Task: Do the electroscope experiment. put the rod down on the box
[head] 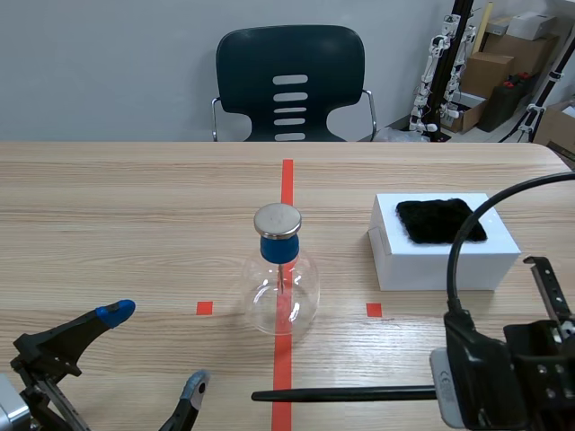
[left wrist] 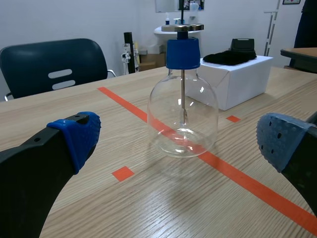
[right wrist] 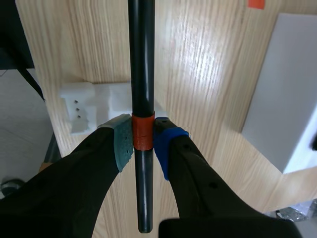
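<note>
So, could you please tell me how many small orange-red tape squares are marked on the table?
2. One square lies left of the glass flask, the other right of it, in front of the white box. More might be hidden under the right arm.

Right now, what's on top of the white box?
A black cloth lies on the white box, covering part of its top; what's under the cloth is hidden. The rod is in the right gripper, not there.

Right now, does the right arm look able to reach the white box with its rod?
Probably yes. The right gripper, shut on the rod, is close to the white box on its own side, with nothing between them; a black cloth covers part of the top.
</note>
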Action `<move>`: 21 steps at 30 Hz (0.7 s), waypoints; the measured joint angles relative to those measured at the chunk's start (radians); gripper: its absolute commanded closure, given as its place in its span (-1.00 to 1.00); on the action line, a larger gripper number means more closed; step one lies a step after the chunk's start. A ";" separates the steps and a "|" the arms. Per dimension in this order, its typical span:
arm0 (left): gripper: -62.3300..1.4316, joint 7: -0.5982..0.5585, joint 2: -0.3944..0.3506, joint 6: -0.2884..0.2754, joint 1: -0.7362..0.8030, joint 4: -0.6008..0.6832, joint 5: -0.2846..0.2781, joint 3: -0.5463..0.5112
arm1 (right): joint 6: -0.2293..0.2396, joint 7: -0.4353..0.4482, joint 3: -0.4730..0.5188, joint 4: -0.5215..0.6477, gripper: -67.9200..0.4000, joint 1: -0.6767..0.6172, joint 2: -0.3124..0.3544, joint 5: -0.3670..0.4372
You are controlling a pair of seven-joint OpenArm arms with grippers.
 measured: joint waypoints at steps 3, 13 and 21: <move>-1.00 0.000 0.000 0.000 0.000 0.000 0.000 0.000 | 0.000 -0.037 -0.037 0.000 0.96 0.015 -0.027 0.000; -1.00 0.000 0.000 0.000 0.000 0.000 0.000 0.000 | 0.000 -0.039 -0.127 -0.136 0.96 0.127 -0.074 -0.001; -1.00 0.000 0.000 0.000 0.000 0.000 0.000 0.000 | -0.001 -0.043 -0.195 -0.186 0.96 0.202 -0.095 0.000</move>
